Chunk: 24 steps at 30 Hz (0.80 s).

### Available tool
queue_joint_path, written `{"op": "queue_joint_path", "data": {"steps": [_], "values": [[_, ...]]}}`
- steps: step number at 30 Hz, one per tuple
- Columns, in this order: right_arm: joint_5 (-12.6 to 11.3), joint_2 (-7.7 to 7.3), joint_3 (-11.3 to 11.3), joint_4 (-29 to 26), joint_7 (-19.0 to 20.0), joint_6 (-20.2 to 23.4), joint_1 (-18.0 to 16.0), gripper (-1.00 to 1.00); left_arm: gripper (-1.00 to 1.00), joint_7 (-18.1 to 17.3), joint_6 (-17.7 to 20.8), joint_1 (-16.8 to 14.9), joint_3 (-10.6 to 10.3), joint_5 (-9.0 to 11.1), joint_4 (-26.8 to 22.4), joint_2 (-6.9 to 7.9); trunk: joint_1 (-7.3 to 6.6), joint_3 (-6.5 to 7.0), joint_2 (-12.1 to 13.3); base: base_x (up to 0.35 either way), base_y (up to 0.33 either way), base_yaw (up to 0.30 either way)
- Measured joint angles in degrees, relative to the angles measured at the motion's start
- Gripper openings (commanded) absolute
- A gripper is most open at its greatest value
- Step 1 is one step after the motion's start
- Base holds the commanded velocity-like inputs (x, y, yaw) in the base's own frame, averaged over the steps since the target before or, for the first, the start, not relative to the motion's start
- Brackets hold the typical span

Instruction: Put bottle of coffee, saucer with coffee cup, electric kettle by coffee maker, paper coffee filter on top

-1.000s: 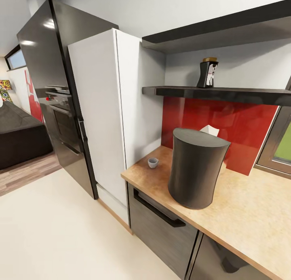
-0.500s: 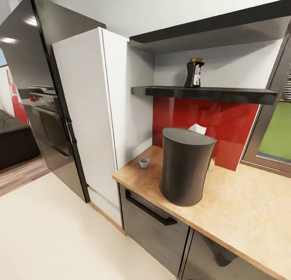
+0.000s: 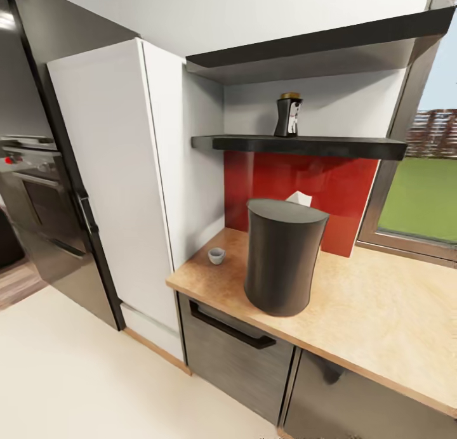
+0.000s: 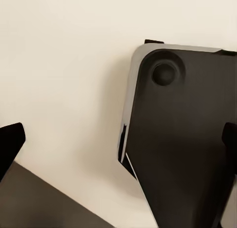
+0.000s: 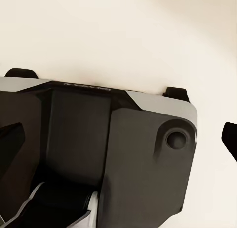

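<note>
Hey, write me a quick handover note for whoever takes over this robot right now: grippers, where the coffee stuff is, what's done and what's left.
Grippers: left gripper and right gripper both open, holding nothing, hanging over the robot's base and pale floor.
Things: coffee maker upright on the countertop. Coffee cup on the counter beside it, by the white cabinet, no saucer under it. Bottle of coffee on the lower shelf. Something white pokes up behind the maker, possibly the filters.
Done: coffee maker in place.
Left: bottle, filter, saucer, cup, kettle.

Robot base (image 4: pixel 182 139): glossy black panel w/ grey rounded rim, 1 round black knob (image 4: pixel 163 73); black gripper fingertips (image 4: pixel 10 141) at frame edges.
</note>
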Motion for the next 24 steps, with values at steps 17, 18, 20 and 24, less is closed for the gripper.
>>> {"op": "queue_joint_path", "data": {"steps": [17, 18, 20, 24], "values": [[0.00, 0.00, 0.00, 0.00, -0.01, 0.00, 0.00, 1.00, 1.00, 0.00, 0.00, 0.00, -0.01, -0.08, 0.00, -0.08, 0.00, 0.00, 0.00, 0.113, 0.303, -0.273], [0.00, 0.00, 0.00, 0.00, -0.01, 0.00, 0.00, 1.00, 1.00, 0.00, 0.00, 0.00, -0.01, -0.08, 0.00, -0.08, 0.00, -0.01, 0.00, 0.023, 0.304, -0.266], [-0.04, 0.00, 0.00, 0.00, 0.00, 0.00, 0.00, 1.00, 1.00, 0.00, -0.01, 0.00, -0.01, -0.08, 0.01, -0.08, 0.00, -0.06, 0.01, 0.013, 0.304, -0.232], [-0.18, 0.05, 0.00, -0.02, 0.00, -0.02, 0.01, 1.00, 1.00, 0.00, -0.01, 0.00, -0.01, -0.08, 0.01, -0.08, 0.00, -0.14, 0.02, 0.005, 0.303, -0.098]]}}
